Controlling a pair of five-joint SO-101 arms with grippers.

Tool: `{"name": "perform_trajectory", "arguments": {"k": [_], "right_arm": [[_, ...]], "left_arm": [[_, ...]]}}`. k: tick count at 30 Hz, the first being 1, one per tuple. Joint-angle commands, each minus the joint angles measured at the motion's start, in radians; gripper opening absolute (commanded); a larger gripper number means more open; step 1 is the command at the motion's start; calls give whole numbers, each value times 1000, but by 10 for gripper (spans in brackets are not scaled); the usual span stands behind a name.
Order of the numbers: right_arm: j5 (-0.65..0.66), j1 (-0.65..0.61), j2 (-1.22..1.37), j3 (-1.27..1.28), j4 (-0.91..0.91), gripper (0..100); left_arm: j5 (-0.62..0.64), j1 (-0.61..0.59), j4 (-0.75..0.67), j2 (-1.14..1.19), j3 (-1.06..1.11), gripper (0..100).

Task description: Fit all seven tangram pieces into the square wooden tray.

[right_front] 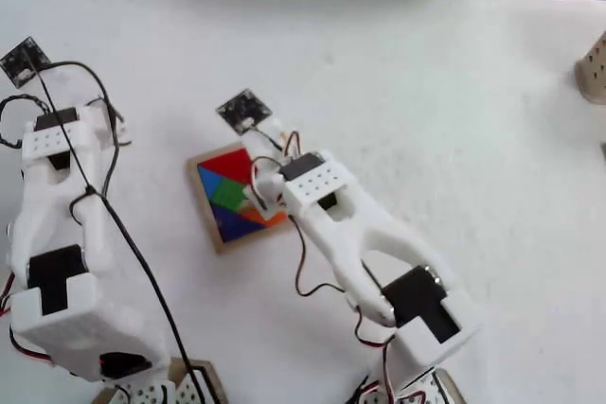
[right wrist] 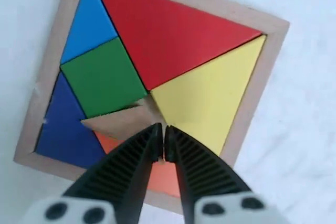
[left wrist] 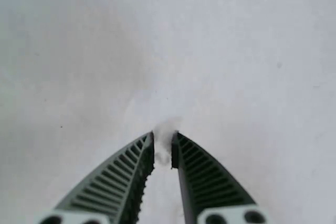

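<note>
Tray (right wrist: 210,10) mid-table, and my right pincer (right wrist: 163,129) is pinched to a slit right over it!
The tips sit at a beige wooden triangle (right wrist: 118,119) between the green square (right wrist: 102,77), yellow triangle (right wrist: 210,98) and orange piece (right wrist: 105,142). My own fingers hide most of that orange one, and I can't tell whether the tips touch wood. The red triangle (right wrist: 168,35) and light blue triangle (right wrist: 86,24) lie flat inside. My left pincer (left wrist: 163,140), closed on nothing, hangs over the white table (left wrist: 210,51), well apart.

white table (right_front: 454,92) | beige perforated object (right_front: 593,68) standing at its right edge
</note>
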Motion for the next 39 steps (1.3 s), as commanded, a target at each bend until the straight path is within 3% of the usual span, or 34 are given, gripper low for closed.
{"name": "perform_trajectory", "arguments": {"k": [1,6,13,18,21,24,29,39], "right_arm": [[9,28,-111,-14,27,17],[9,-31,-208,63,67,17],[14,-91,-194,127,-36,17],[18,-1,-242,126,-38,17],[9,59,-361,161,-15,17],[-3,102,-510,249,-15,17],[-61,251,-740,413,-70,17],[-11,544,-1013,772,-71,17]], "left_arm": [[-8,28,-21,-64,-6,79],[-8,28,-21,-64,-8,79],[-8,28,-21,-64,-8,79],[-15,41,-17,-71,-5,76],[-94,84,-35,-96,38,70],[-143,124,-109,-200,152,20],[-264,189,-267,-421,397,37],[-483,269,-284,-564,624,34]]}}
